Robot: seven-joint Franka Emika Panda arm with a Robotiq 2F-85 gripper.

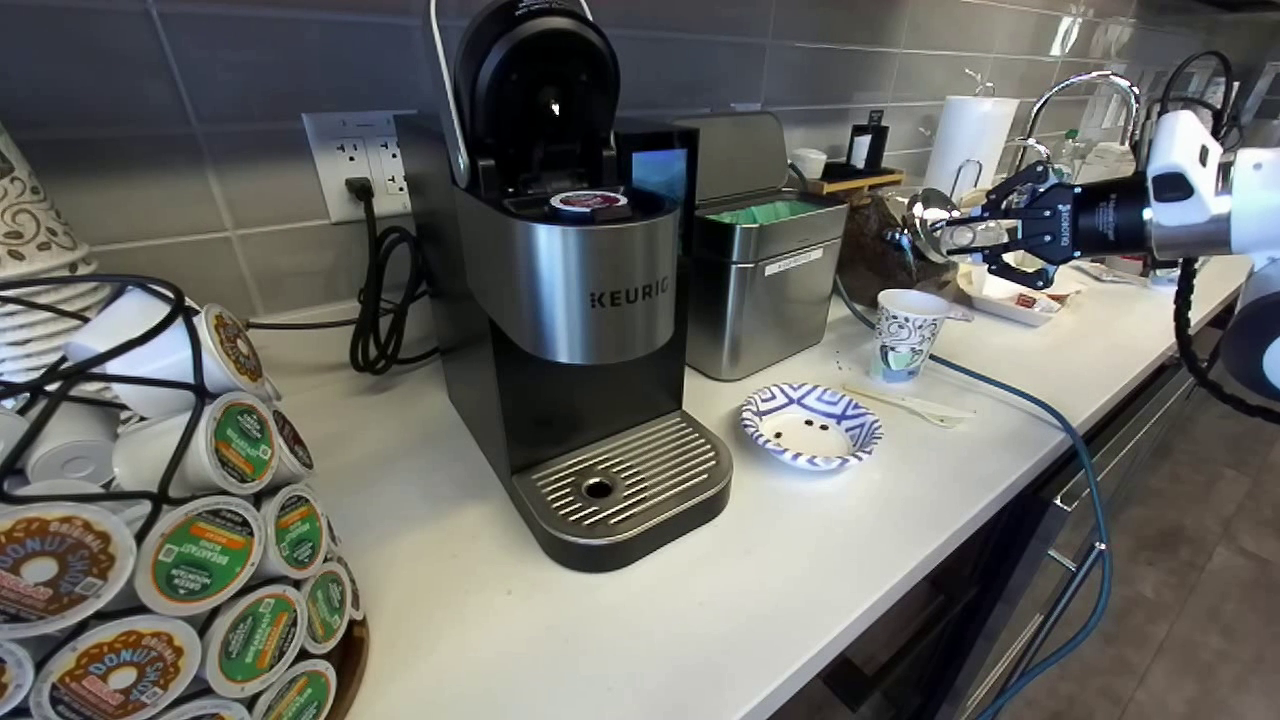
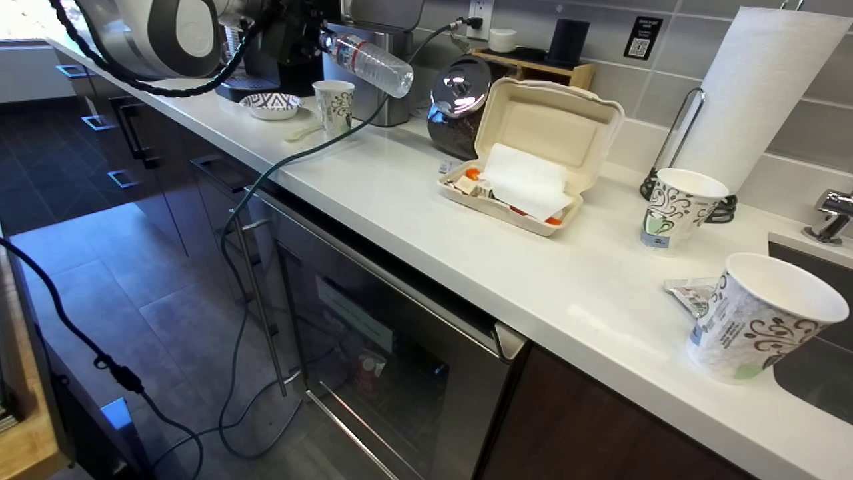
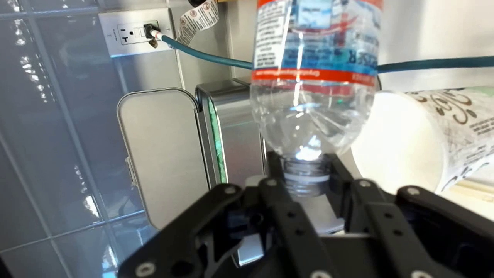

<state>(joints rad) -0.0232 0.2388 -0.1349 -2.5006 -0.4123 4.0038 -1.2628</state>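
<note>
The claw (image 3: 306, 170) pinches the neck of a clear, cylindrical plastic bottle (image 2: 370, 65). In an exterior view, its long axis slants, base toward four o'clock.

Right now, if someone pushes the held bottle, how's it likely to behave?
Likely to pivot: the gripper holds the bottle only at its neck. Its clear plastic would probably flex. Rounded sides suggest it'd roll if laid down.

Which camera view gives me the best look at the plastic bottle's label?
The wrist view: there the label is large and partly legible, though the bottle's base is out of frame. In both exterior views the bottle is far smaller and no print is readable.
</note>
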